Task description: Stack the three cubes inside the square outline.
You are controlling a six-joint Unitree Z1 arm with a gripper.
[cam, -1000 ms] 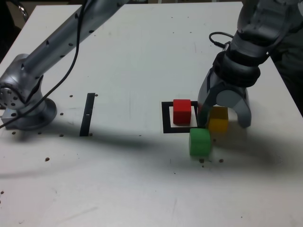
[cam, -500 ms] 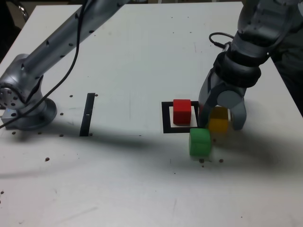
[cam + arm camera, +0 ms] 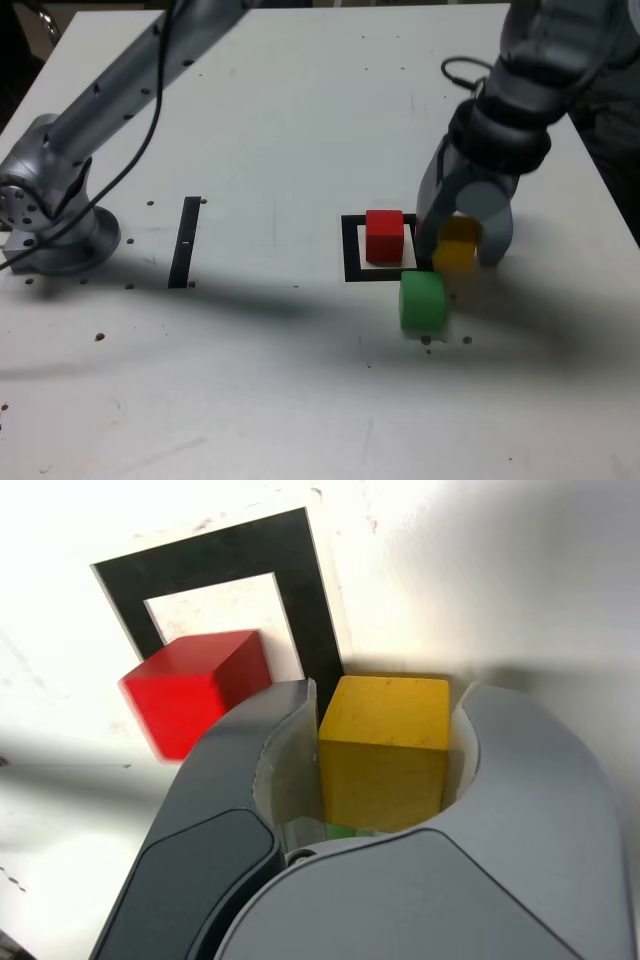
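Grey claw [image 3: 462,243] clamped on small matte yellow cube [image 3: 383,748], both jaws against its sides. Matte red cube [image 3: 384,235] sits inside black tape square outline [image 3: 352,250] just beside claw; matte green cube [image 3: 421,300] on white table [image 3: 280,130], near claw, in front of it in exterior view

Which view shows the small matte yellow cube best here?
The wrist view: the yellow cube fills the frame's middle, clamped between the grey gripper's two jaws. In the exterior view the yellow cube is small, blurred and partly hidden by the gripper.
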